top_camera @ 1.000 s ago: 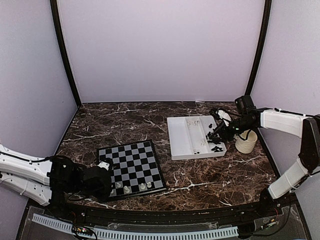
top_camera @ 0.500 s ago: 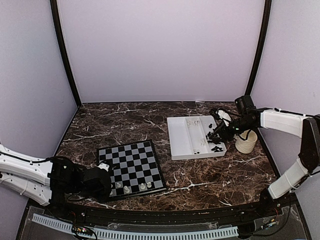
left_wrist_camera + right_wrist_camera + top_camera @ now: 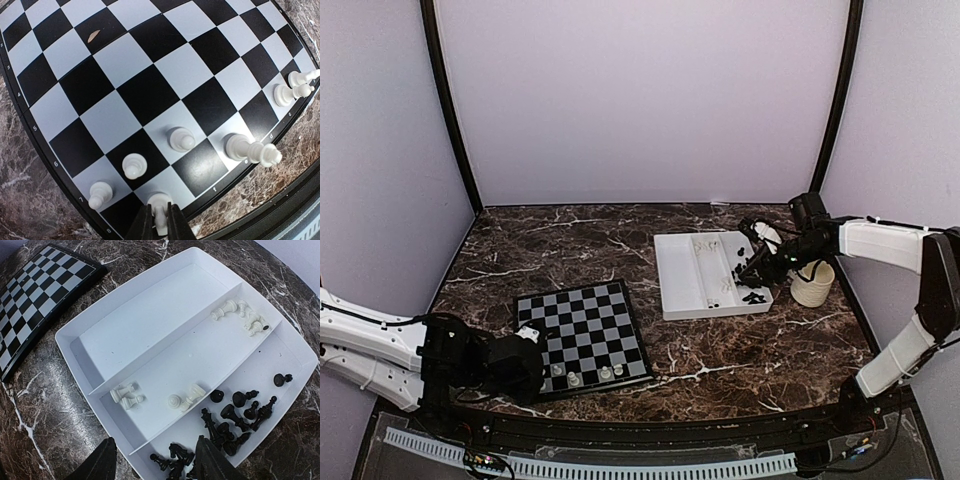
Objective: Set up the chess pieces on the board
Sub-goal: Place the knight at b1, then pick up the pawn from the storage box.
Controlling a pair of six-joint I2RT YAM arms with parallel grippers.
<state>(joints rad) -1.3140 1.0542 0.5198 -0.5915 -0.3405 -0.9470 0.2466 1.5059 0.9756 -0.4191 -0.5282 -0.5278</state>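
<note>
The chessboard [image 3: 582, 335] lies at the front left; it fills the left wrist view [image 3: 150, 85]. Several white pieces stand along its near edge, such as a pawn [image 3: 134, 165] and a tall piece [image 3: 247, 148]. My left gripper [image 3: 159, 227] is opening around a white piece [image 3: 160, 207] standing on a light square in the near corner. My right gripper [image 3: 155, 460] is open above the white tray [image 3: 150, 335], which holds white pieces [image 3: 182, 401] in its middle part and black pieces [image 3: 235, 412] in its outer part.
A cream ribbed mug [image 3: 812, 283] stands right of the tray [image 3: 672, 280], beside my right arm. A small brown fleck [image 3: 93, 35] lies on one far board square. The dark marble table [image 3: 570, 250] is ringed by purple walls.
My left arm has crept slightly, still at the board's near left corner. My right arm has barely moved above the tray.
</note>
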